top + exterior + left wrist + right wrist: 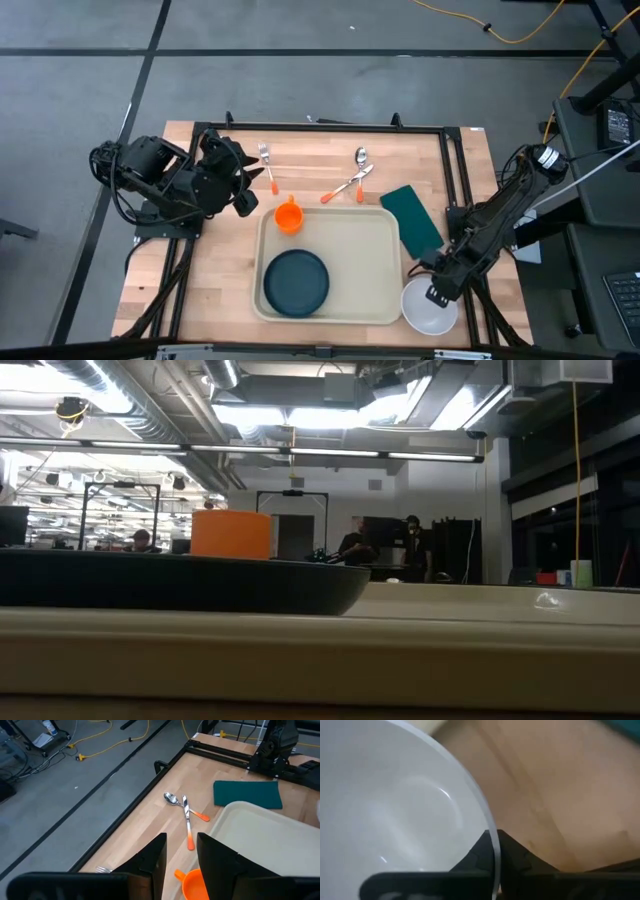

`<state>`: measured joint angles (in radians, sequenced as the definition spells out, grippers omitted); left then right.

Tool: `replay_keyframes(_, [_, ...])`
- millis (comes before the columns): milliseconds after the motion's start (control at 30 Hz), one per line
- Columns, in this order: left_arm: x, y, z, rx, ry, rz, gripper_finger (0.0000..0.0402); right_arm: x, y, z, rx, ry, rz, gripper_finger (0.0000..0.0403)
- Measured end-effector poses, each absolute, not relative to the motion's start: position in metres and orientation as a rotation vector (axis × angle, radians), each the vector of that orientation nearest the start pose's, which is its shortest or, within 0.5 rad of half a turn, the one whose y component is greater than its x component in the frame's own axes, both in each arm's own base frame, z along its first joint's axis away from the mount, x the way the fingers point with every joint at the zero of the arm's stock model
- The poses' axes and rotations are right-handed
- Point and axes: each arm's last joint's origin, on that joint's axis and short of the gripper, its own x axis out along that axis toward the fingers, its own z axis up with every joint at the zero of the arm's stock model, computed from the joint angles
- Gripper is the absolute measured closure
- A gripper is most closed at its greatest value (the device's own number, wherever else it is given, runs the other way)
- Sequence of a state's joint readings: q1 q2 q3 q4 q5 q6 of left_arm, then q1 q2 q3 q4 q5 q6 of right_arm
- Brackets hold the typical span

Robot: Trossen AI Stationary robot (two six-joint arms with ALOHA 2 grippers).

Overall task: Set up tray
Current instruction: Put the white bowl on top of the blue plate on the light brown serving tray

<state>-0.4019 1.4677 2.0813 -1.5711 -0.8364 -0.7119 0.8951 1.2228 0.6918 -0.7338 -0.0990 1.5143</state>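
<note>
The beige tray (372, 262) lies in the middle of the table, and its rim (320, 650) runs across the bottom of the low view. A dark blue plate (296, 282) lies in the tray. An orange cup (288, 216) stands at the tray's far left corner. A white bowl (428, 308) is by the tray's near right corner. My right gripper (437, 290) is shut on the bowl's rim. My left gripper (243, 196) hovers open just left of the cup (195, 882); its fingers (155, 855) touch nothing. My right gripper (496, 840) pinches the white bowl's rim (495, 865) on the bowl's far side, with one finger (480, 852) inside the bowl and the other outside it. The fingers come slanting down from the table's far right. Whether the bowl rests on the table, I cannot tell.
A dark green cloth (412, 220) lies right of the tray's far right corner. A fork (266, 160) and a crossed spoon and knife with orange handles (350, 182) lie beyond the tray. A black frame borders the table. People stand in the room behind (355, 545).
</note>
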Motion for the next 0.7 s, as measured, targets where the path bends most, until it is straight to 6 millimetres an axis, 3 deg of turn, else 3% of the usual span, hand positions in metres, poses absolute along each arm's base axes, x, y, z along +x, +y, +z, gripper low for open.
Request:
replay_keyframes(167, [0.201,-0.062,0.485,-0.106,0.589,0.64,0.03,0.125,0.161,0.209,0.739,1.479,-0.188,0.0395])
replay_keyframes(333, [0.201,-0.062,0.485,-0.092,0.594,0.636,0.03,0.124,0.16,0.244,0.724,1.486,-0.208,0.0395])
replay_keyframes(567, [0.201,-0.062,0.485,-0.088,0.595,0.634,0.03,0.115,0.139,0.331,0.663,1.471,-0.303,0.0395])
replay_keyframes(700, [0.202,-0.063,0.484,-0.069,0.603,0.63,0.03,0.11,0.117,0.385,0.677,1.244,-0.338,0.0395])
